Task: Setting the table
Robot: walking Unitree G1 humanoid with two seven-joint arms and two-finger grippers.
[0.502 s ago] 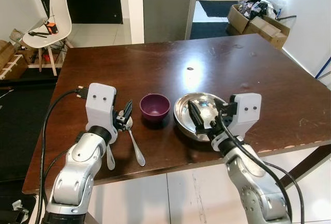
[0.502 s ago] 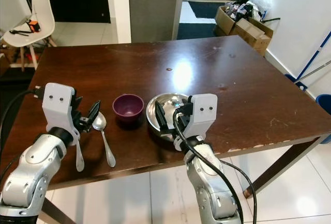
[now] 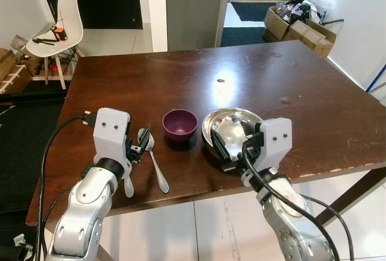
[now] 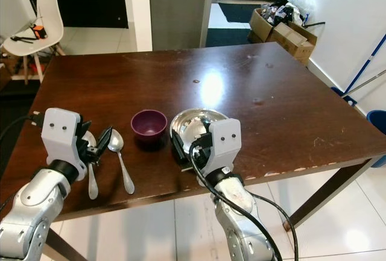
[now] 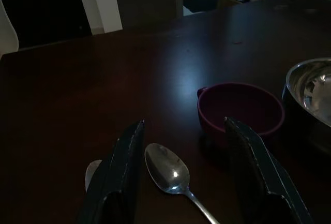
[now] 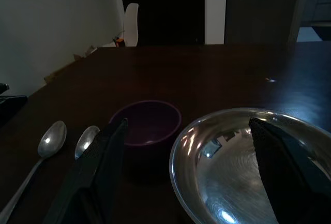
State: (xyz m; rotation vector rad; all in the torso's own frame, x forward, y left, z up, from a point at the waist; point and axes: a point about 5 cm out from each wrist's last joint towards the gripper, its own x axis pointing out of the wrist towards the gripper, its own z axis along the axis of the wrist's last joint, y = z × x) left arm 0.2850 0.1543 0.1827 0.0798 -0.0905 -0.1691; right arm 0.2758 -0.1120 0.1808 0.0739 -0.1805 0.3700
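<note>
— How many pieces are on the table [image 3: 301, 86]?

— Two spoons [image 3: 155, 160] [image 3: 128, 179], one purple bowl [image 3: 180, 124], one steel bowl [image 3: 232, 129]. The left gripper [image 5: 183, 175] stands wide open and empty above one spoon's bowl end; that spoon's handle runs back toward the robot.

— And the right?

— The right gripper [image 6: 191, 169], open and holding nothing, straddles the steel bowl's near rim; whether a finger touches it is unclear. A white chair [image 3: 60, 17] and boxes [image 3: 304, 23] stand beyond.

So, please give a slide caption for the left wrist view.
Open left end effector straddling a spoon beside the purple bowl.
</note>
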